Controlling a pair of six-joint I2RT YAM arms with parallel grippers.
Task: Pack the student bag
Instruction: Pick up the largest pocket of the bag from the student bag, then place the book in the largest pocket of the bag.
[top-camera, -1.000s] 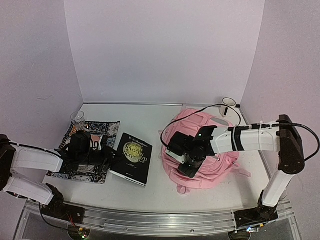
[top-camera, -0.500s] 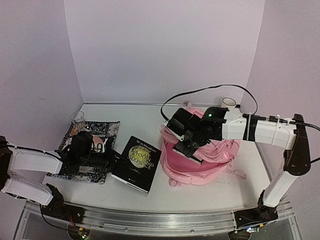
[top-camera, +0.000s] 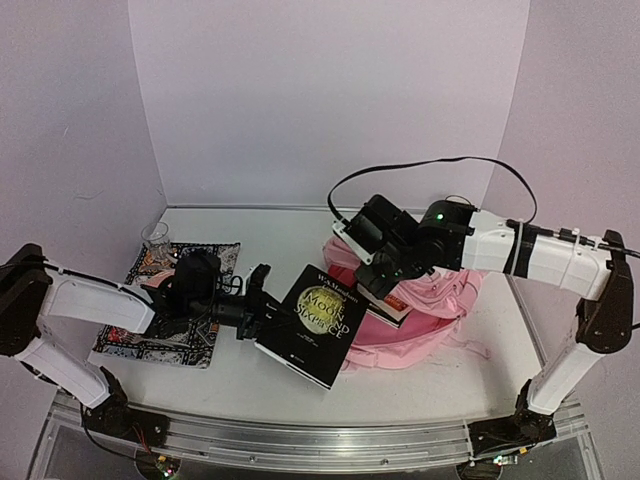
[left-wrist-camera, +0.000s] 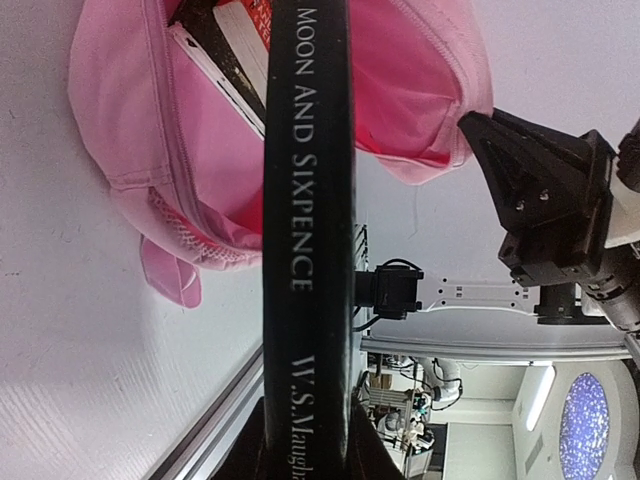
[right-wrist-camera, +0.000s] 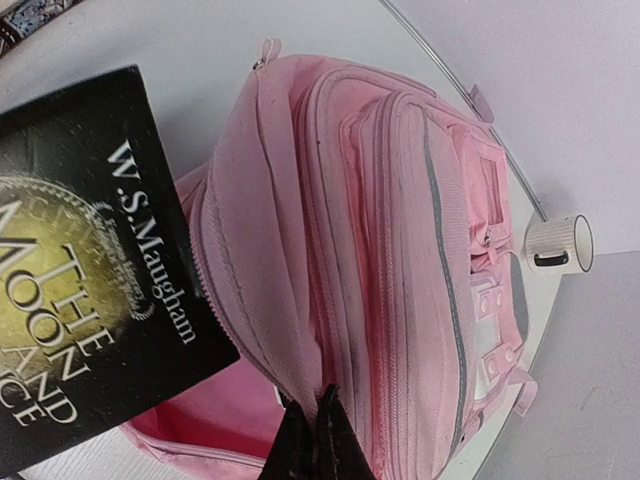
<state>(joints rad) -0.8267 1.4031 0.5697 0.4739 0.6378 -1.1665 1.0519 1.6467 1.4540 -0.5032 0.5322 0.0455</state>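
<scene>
Lifted off the table (top-camera: 280, 245) since a second ago, the black book (top-camera: 318, 322) is hanging tilted in the left jaws, clamped at its spine. Right jaws are pinching the rim of the student bag (top-camera: 430, 312), holding its mouth open at the table's right side, beside the book.

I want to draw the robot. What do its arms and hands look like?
The left arm and right arm are white tubes with black joints. The left hand and right hand are black, two-fingered. A thin black cable loops over the right arm, where a small green light glows.
</scene>
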